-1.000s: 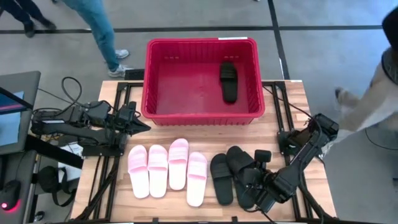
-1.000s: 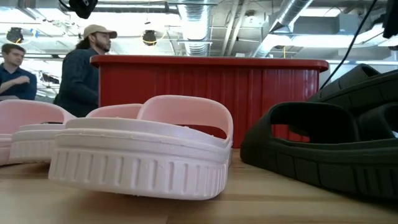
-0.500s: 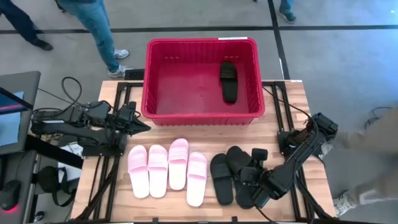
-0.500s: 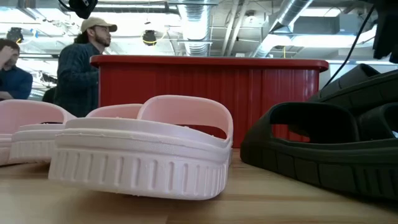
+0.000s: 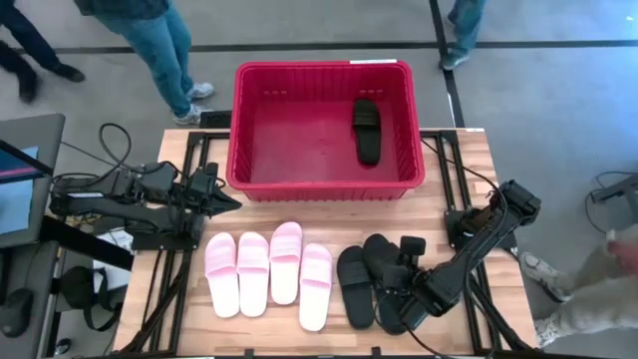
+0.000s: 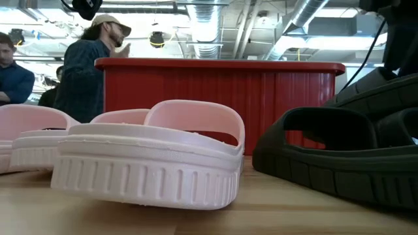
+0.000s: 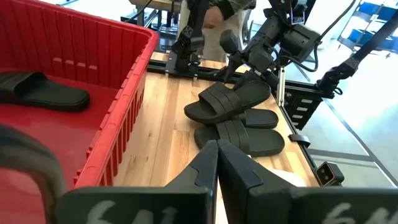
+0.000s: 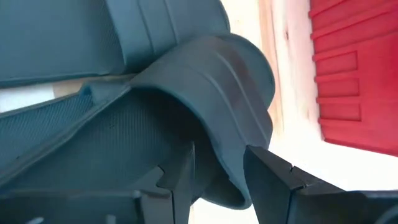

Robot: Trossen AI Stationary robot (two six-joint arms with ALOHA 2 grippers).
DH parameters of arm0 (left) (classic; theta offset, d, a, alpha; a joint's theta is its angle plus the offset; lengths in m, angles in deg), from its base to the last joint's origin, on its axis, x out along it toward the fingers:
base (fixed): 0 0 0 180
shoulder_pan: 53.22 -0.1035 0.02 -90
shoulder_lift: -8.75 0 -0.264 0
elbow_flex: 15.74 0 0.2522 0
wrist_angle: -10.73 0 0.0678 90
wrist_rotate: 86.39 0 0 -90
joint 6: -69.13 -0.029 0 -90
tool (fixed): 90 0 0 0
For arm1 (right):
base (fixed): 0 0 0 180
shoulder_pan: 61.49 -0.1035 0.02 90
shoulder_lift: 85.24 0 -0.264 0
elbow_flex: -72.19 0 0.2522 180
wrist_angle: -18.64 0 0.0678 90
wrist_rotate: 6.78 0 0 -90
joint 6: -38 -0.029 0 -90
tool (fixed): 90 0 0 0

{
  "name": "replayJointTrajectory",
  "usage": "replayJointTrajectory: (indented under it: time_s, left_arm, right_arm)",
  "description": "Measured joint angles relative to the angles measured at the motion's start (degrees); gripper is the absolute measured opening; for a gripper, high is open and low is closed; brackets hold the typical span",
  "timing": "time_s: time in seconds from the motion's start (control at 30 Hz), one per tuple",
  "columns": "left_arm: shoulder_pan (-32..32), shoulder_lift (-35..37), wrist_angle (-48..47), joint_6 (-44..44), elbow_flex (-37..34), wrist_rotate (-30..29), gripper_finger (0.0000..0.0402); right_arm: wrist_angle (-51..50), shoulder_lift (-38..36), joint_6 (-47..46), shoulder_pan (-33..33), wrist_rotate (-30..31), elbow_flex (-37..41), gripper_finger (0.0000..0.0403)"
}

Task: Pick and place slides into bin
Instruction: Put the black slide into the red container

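1. While one black slide [image 5: 366, 130] already lies in the bin [image 5: 239, 130], the right gripper [image 5: 397, 296] sits at the black slides [image 5: 374, 284] on the table [image 5: 454, 199], fingers [image 8: 270, 177] part-open around a strap, apparently not clamped.
2. Next: close, lift, carry to the bin.
3. Left gripper [image 5: 227, 202] waits beside the bin, fingers closed and empty.

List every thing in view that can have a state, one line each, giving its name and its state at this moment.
Bin: upright, one black slide inside.
Black slide in the bin: lying flat by the right wall.
Four pink slides: side by side on the table.
Three black slides on the table: overlapping in a pile.
Right gripper: down at the pile, jaws apart around a strap.
Left gripper: parked beside the bin, jaws shut.
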State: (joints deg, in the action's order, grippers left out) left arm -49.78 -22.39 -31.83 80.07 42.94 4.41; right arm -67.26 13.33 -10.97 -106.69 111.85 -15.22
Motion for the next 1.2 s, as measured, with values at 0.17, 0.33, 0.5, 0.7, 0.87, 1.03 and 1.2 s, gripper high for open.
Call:
replayJointTrajectory:
  time_s: [0.17, 0.33, 0.5, 0.7, 0.87, 1.03, 1.2]
  left_arm:
    - [0.01, 0.01, -0.01, -0.04, 0.00, 0.00, 0.0000]
    - [0.00, 0.02, -0.02, -0.04, 0.00, 0.00, 0.0000]
    - [0.00, 0.00, -0.02, 0.28, 0.00, 0.04, 0.0000]
    - [0.00, 0.02, -0.02, 1.56, 0.00, 0.31, 0.0000]
    - [0.00, 0.00, -0.04, 1.66, 0.00, 0.31, 0.0000]
    - [0.00, 0.00, -0.02, 1.64, 0.00, 0.26, 0.0000]
    - [0.01, 0.01, -0.03, 1.64, 0.00, 0.24, 0.0000]
  right_arm:
    - [0.19, 0.01, 1.64, 0.70, 0.36, 0.00, 0.0126]
    - [1.63, 0.15, 2.94, 1.64, 0.39, 0.53, 0.0120]
    - [4.24, 0.20, 3.56, 2.10, -0.10, 2.74, 0.0117]
    - [4.20, 0.20, 3.54, 2.94, -0.12, 3.54, 0.0106]
    - [4.34, 0.20, 3.56, 3.04, 0.02, 3.54, 0.0037]
    - [4.92, 0.20, 2.54, 2.92, 0.03, 3.54, 0.0014]
    - [4.97, 0.20, 1.79, 2.94, -0.16, 2.99, 0.0007]
